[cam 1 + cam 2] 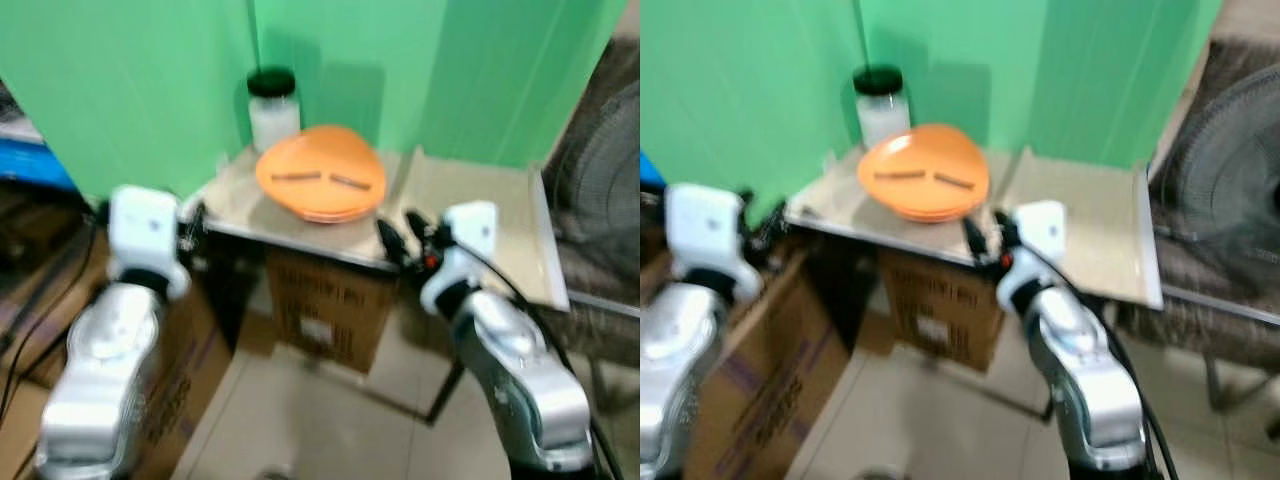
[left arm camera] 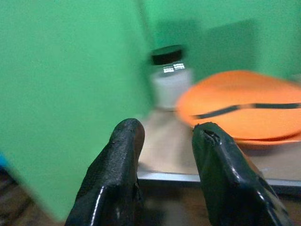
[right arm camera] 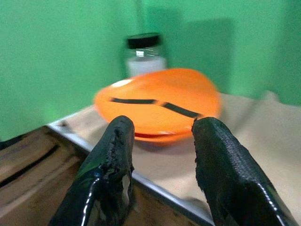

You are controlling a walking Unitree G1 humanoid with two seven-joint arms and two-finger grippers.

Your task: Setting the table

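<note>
Green backdrop panels [image 1: 150, 90] stand behind one small metal-edged table [image 1: 470, 200], whose top is covered with a beige sheet. On the table sits one stack of orange plates [image 1: 322, 172]; blur keeps me from counting the plates in it, though at least two rims show in the right wrist view. Two dark thin sticks [image 1: 322, 179] lie end to end across the top plate; what they are I cannot tell. Behind the plates, touching the backdrop corner, stands one clear jar [image 1: 273, 110] with a black lid and pale contents.

Under the table is one cardboard box [image 1: 328, 305] with printed lettering, and a second cardboard box [image 1: 760, 390] stands on the floor at the robot's left. One fan grille [image 1: 1225, 170] shows at the right edge.

Both silver arms are raised toward the table's near edge. The left gripper [image 2: 162, 136] hovers just off the table's left corner, its two black fingers apart with nothing between them, pointing toward the jar and plates. The right gripper [image 3: 162, 129] hovers at the front edge just before the plates, fingers likewise spread and empty, not touching the stack.
</note>
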